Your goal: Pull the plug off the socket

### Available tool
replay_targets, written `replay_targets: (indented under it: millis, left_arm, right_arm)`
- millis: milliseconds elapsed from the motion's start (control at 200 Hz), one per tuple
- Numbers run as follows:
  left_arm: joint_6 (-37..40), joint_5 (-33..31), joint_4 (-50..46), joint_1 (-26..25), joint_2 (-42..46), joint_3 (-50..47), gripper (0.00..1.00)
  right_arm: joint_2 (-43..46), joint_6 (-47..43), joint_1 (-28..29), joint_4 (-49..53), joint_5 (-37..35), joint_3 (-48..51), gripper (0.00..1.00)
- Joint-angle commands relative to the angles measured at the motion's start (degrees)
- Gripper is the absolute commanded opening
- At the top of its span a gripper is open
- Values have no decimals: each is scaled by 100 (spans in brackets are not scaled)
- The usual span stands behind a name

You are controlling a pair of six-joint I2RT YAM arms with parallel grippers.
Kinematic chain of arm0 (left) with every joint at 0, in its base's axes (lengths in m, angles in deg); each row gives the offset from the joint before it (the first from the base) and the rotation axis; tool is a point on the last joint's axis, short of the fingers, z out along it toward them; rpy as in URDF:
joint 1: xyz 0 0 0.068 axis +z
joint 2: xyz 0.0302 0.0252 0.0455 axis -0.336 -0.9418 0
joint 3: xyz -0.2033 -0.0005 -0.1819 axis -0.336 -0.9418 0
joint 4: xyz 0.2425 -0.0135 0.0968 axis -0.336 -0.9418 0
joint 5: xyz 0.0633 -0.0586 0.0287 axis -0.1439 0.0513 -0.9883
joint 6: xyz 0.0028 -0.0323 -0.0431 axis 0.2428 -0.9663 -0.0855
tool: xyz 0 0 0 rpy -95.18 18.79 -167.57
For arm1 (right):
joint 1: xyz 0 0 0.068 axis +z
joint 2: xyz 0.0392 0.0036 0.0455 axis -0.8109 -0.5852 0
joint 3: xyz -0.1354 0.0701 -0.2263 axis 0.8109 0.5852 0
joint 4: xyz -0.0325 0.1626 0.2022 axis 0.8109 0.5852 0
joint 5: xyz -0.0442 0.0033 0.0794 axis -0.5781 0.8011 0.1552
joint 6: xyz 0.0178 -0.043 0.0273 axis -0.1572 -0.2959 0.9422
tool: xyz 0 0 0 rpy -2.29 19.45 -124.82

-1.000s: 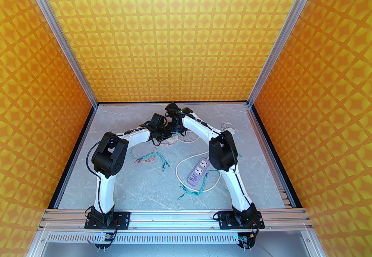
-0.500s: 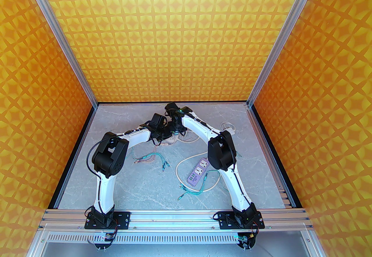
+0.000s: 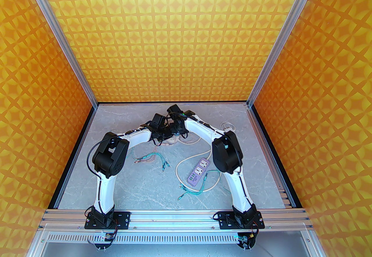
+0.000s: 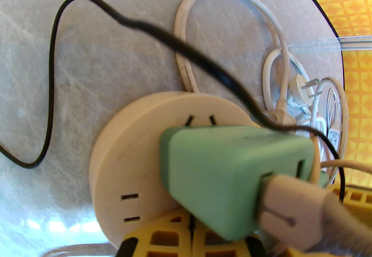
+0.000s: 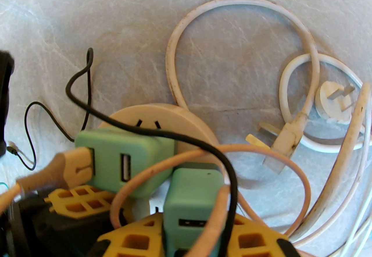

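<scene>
One round beige socket [image 5: 174,116] lies flat on the tabletop [image 3: 145,186], near the middle of its far edge. The green plug [image 5: 193,192] stands on the near part of the socket's face. The right pincer [image 5: 194,221] is clamped on it, with one yellow finger [image 5: 130,238] against one side and its mate against the other. The plug's USB port faces the wrist camera. Whether the prongs are fully seated cannot be told, since the plug's own body hides them.

Just beside it, on the left arm's side, a second green adapter [image 5: 116,160] also sits in the socket, with a beige USB cable [image 5: 58,171] plugged into its end. The left pincer [image 4: 190,229] lies below this adapter at the socket's near rim. Its fingers are pressed together with nothing between them.

A thin black wire [image 5: 174,139] drapes across both green bodies, and a pale pink cord [image 5: 261,157] loops over the held plug. A loose white flat plug [image 5: 279,142] and a round white plug [image 5: 334,101] lie on the tabletop beside the socket. A purple power strip [image 3: 199,173] lies well apart, nearer the right arm's elbow.
</scene>
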Motion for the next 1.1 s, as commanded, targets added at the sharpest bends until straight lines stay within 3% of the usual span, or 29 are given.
replay_targets:
  millis: [0,130,280,355,730,960,1095]
  left_arm:
    - [69,-82,-711,-248,-892,-351,0]
    - [86,-64,-730,-248,-905,-331,0]
    - [82,-52,-724,-245,-912,-322,0]
    - [86,-47,-714,-248,-912,-314,0]
    - [111,-46,-795,-265,-877,-291,0]
    - [85,-47,-766,-274,-940,-252,0]
    - [104,-47,-818,-291,-974,-178,0]
  right_arm:
    - [-409,-210,271,281,1198,-1207,27]
    - [-446,-196,257,396,1353,-1224,27]
    - [624,3,520,-564,1328,545,28]
    - [868,64,558,-812,1345,918,28]
    - [-598,-165,257,533,1241,-1596,27]
    - [938,21,406,-607,1303,784,28]
    - [1157,41,477,-785,1243,1064,28]
